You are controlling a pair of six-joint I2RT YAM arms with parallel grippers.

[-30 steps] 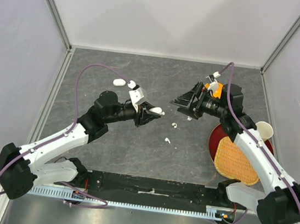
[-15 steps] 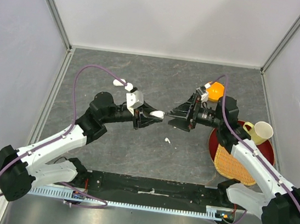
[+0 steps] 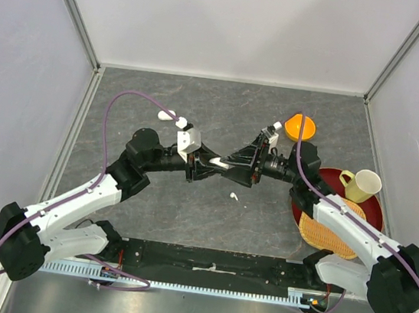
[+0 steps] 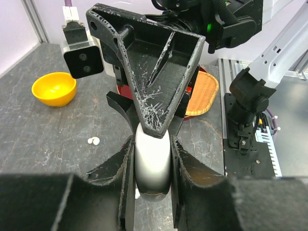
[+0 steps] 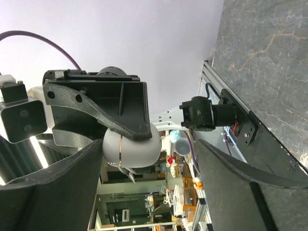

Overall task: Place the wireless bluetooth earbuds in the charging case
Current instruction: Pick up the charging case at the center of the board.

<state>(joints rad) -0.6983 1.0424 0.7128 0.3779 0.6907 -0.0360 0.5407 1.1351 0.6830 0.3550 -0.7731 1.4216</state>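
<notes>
My left gripper is shut on a white pill-shaped charging case and holds it in the air over the middle of the table. The case's lid is closed, with a thin seam showing in the right wrist view. My right gripper faces it from the right, open, with its jaws on either side of the case; a clear gap shows on one side. In the top view the two grippers meet nose to nose, left and right. One earbud lies on the table below them. More earbuds lie under my right gripper.
An orange bowl sits at the back right. A red plate with a woven mat and a yellow mug is under my right arm. A second white case lies at the back left.
My right arm moved a little left and toward the front and brought its open jaws around the case held by the left gripper. The left gripper shifted slightly toward it.
</notes>
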